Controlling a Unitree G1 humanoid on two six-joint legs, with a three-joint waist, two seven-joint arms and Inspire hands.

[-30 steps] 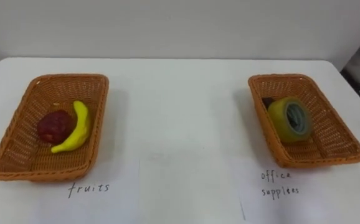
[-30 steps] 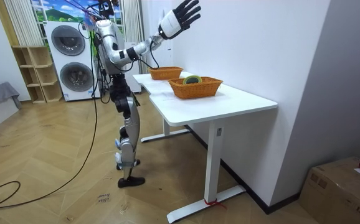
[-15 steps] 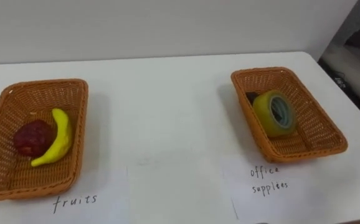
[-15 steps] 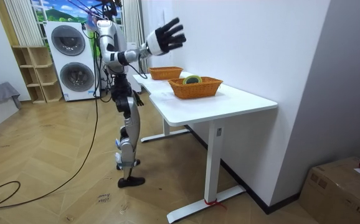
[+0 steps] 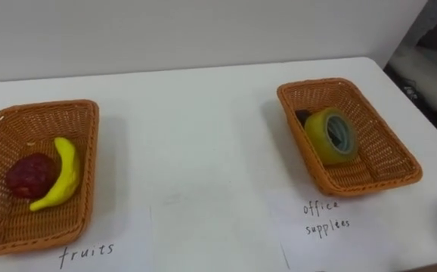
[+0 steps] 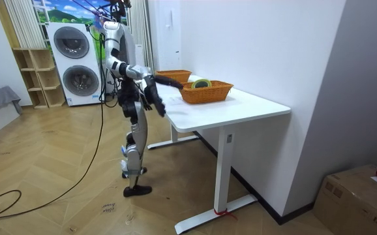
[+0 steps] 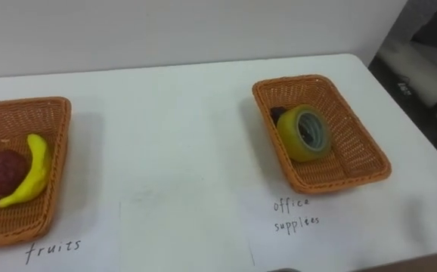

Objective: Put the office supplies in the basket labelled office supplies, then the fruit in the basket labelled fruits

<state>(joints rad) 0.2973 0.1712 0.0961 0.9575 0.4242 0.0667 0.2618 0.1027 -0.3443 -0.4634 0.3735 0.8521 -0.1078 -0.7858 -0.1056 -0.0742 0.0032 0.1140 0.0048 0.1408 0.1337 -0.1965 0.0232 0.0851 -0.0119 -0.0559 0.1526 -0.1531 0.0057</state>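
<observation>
The fruit basket (image 5: 7, 136) on the table's left holds a yellow banana (image 5: 57, 175) and a dark red fruit (image 5: 26, 175). On the right, the office supplies basket (image 5: 377, 147) holds a yellow-green tape roll (image 5: 329, 136) with a small dark thing (image 5: 302, 116) behind it. Handwritten paper labels (image 5: 325, 217) lie in front of each basket. In the room view my right hand (image 6: 157, 104) hangs low beside the table's near edge, blurred by motion. I stand at the table's long side, facing both baskets (image 6: 205, 91).
The white table (image 5: 203, 143) stands against a white wall. To the right of the table the floor continues. Behind me are two stacked washing machines (image 6: 73, 62) and a wooden shelf (image 6: 35, 78). A cardboard box (image 6: 355, 196) sits at the room view's lower right.
My right arm has swung down from about shoulder height to the table's edge. The eye view has shifted as my head moved. The things in the baskets lie as before.
</observation>
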